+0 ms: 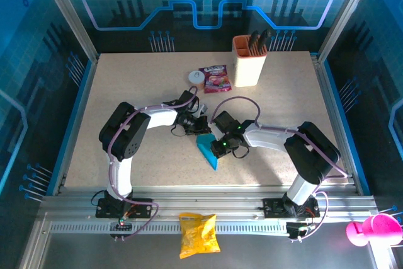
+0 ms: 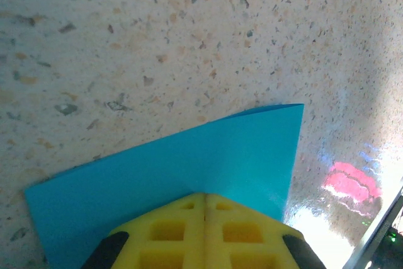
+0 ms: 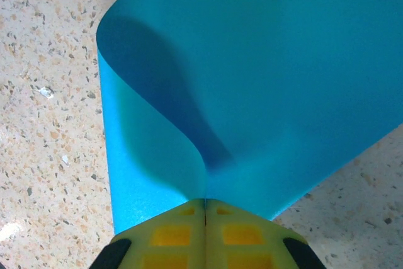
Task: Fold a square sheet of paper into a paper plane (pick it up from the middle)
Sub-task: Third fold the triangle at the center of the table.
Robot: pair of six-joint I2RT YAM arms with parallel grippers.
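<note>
**Left gripper (image 1: pixel 199 124) and right gripper (image 1: pixel 221 144) both clamp the paper (image 1: pixel 208 150)**

Left gripper's yellow pads (image 2: pixel 170 231) are pressed flat together with no gap, nipping one edge of the blue sheet. In the left wrist view the paper spreads away from the pads as a flat, plain panel with one sharp corner at the upper right. The speckled table (image 1: pixel 126 86) lies behind it.

Right gripper's pads (image 3: pixel 242 234) are likewise closed tight on the opposite edge. In the right wrist view the sheet curls over on its left side in a soft, uncreased roll that casts a dark shadow across the blue. A bit of yellow pad shows at the sheet's far edge.

From above, the paper sits mid-table between the two grippers, its narrow end pointing toward the arm bases. Whether it is lifted clear of the table cannot be told. A pink-red packet (image 1: pixel 215 79) and a beige cup (image 1: pixel 248 67) stand close together, farther back.
</note>
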